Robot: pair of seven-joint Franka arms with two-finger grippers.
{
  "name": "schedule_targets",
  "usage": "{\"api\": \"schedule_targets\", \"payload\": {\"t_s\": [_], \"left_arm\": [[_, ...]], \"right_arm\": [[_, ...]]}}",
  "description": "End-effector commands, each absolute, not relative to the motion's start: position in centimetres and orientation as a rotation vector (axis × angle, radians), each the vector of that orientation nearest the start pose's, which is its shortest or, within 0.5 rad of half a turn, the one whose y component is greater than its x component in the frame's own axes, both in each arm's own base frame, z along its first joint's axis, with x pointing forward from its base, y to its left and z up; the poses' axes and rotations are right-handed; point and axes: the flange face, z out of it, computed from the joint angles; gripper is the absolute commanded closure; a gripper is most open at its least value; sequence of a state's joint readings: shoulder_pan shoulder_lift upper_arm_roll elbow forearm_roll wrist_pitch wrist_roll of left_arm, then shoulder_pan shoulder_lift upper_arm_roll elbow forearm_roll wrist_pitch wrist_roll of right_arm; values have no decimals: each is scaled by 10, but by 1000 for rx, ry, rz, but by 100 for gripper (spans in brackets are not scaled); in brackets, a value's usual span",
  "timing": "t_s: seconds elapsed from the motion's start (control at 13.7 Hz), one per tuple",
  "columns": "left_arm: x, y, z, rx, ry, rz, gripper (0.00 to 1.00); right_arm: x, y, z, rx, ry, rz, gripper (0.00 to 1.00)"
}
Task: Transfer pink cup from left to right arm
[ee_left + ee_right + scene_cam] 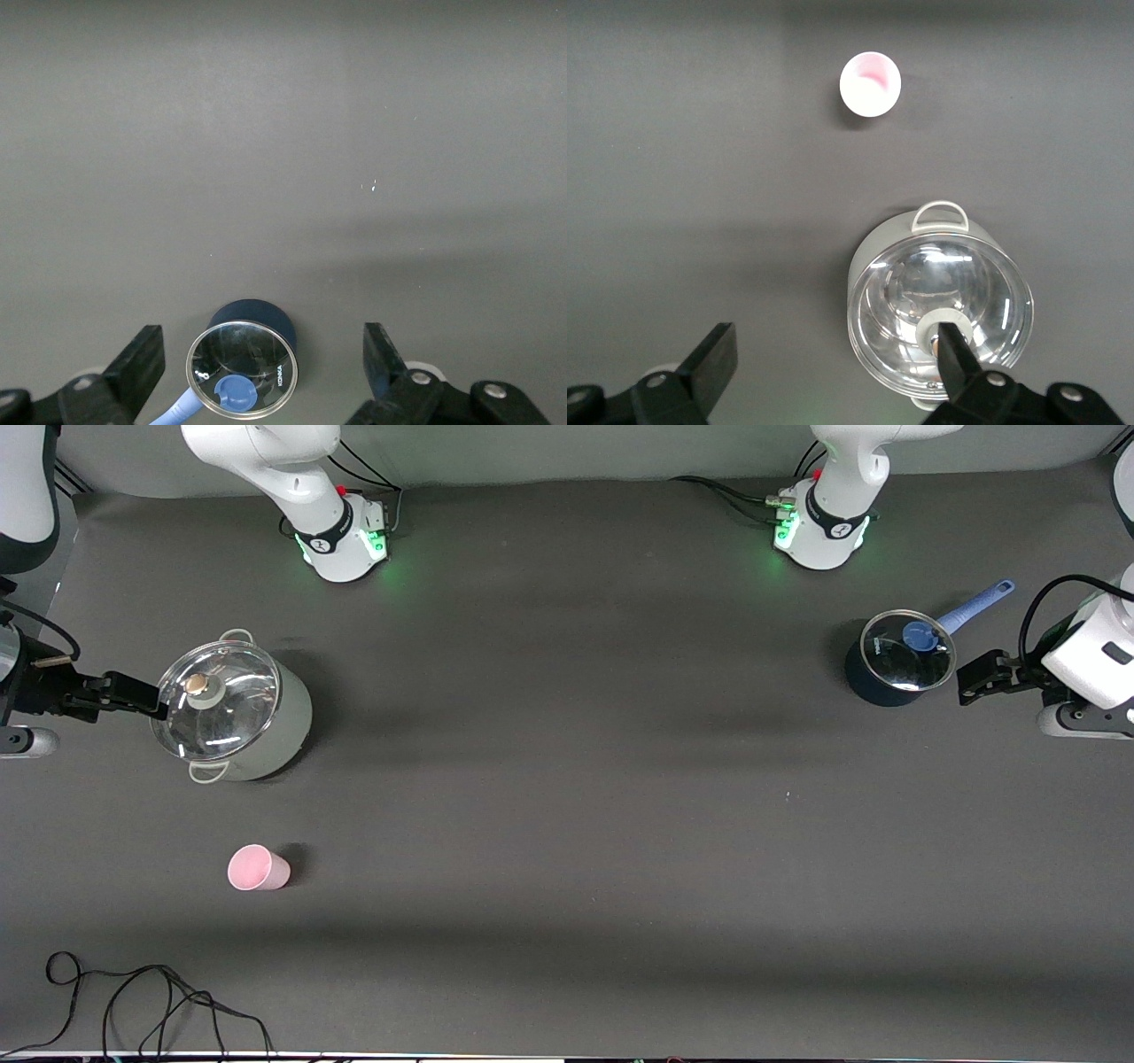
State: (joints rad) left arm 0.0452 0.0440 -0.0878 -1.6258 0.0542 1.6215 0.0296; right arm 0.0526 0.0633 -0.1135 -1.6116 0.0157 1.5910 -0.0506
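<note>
A matte, dark grey tabletop (567, 797) with a soft, cloth-like finish fills the scene, crossed by faint bands of shadow. A thin black cable (133, 1001) loops loosely along its edge nearest the front camera.

The pink cup (257, 868) stands upright toward the right arm's end of the tabletop, free of either tool. It is a small, smooth, pale-pink plastic tumbler, slightly tapered, with a round open mouth. Farther from the front camera than the cup, well apart from it, sits a pale grey-green stockpot (235, 713) with two loop handles and a domed glass lid (215, 700) topped by a round knob.

The right tool (133, 691), black and slim, hangs over the edge of that pot; the right wrist view shows its two fingers (709, 363) spread wide with nothing between them.

Toward the left arm's end stands a small dark blue saucepan (895, 660) with a shiny glass lid, a blue knob and a long, light-blue handle (974, 607). The left tool (979, 677) hovers just beside it, fingers (137, 367) likewise spread wide and empty.
</note>
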Motion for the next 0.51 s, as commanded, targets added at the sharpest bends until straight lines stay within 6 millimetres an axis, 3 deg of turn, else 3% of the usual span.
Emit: {"api": "schedule_targets", "payload": {"t_s": [0.0, 0.44], "left_arm": [[574, -20, 582, -3087, 140, 80, 0], [574, -19, 582, -3089, 140, 83, 0]], "right_arm": [[560, -26, 578, -3150, 54, 95, 0], [572, -31, 568, -3157, 46, 34, 0]]}}
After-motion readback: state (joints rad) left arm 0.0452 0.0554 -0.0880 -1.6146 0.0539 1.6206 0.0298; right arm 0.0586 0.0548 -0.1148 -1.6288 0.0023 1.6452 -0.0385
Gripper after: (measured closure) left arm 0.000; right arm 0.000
